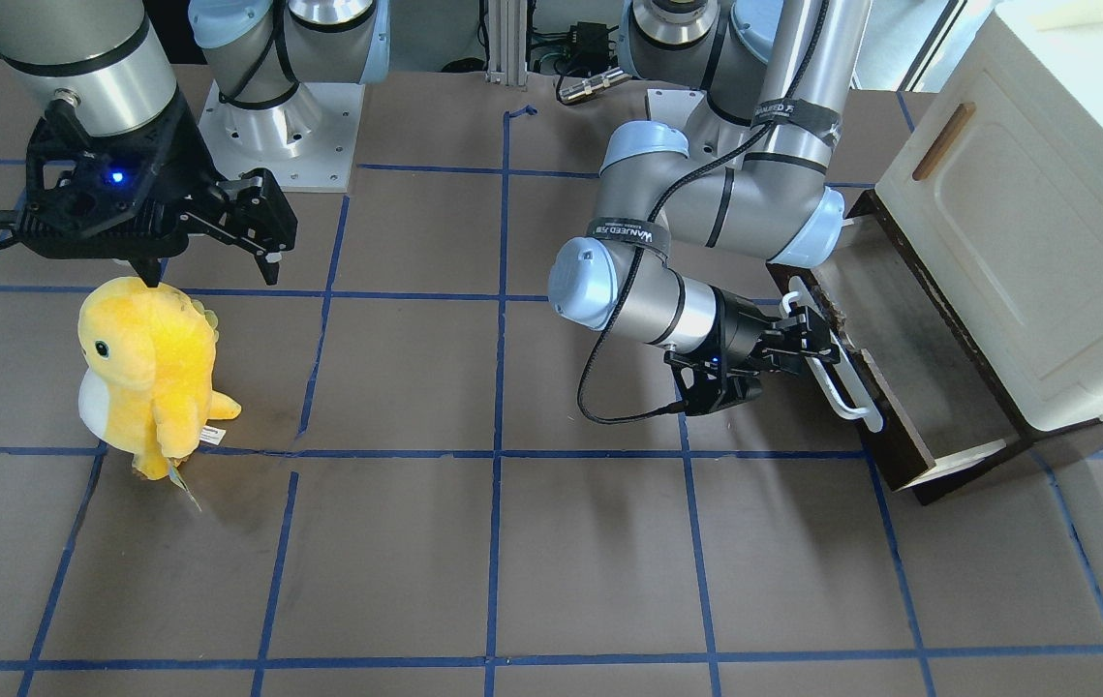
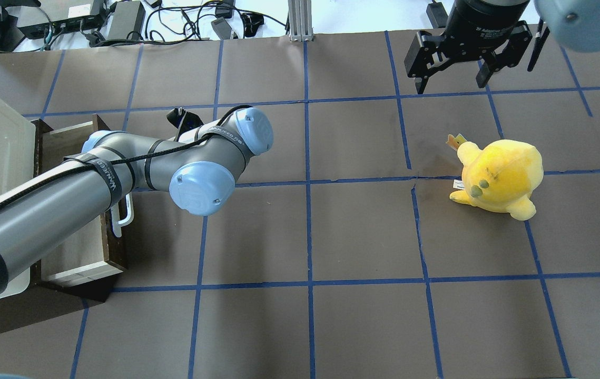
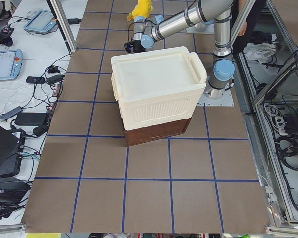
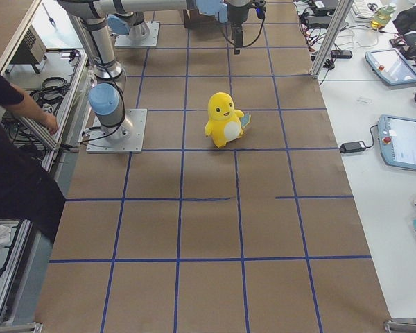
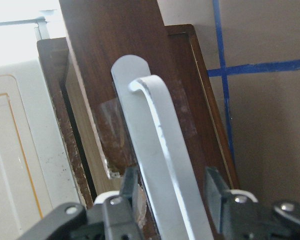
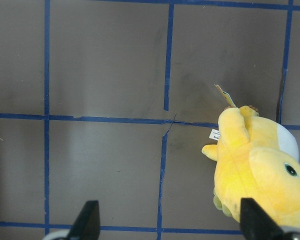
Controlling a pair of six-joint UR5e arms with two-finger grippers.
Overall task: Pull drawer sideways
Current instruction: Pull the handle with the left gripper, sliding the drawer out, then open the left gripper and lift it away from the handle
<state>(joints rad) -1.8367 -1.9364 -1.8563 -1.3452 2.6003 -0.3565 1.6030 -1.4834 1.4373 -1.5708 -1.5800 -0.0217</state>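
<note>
Over at the middle right of the front-facing view, the drawer (image 1: 919, 387) stands drawn out from beneath the cream cabinet (image 1: 1026, 242), its dark front facing the middle of the worktop (image 1: 590, 561). The left gripper (image 1: 814, 341) is part open around the white bar handle (image 5: 160, 160), with one finger loosely on each side in the wrist view. At the upper left, the right gripper (image 1: 212, 276) hangs spread wide, holding nothing, above a yellow plush toy (image 1: 149, 368).
</note>
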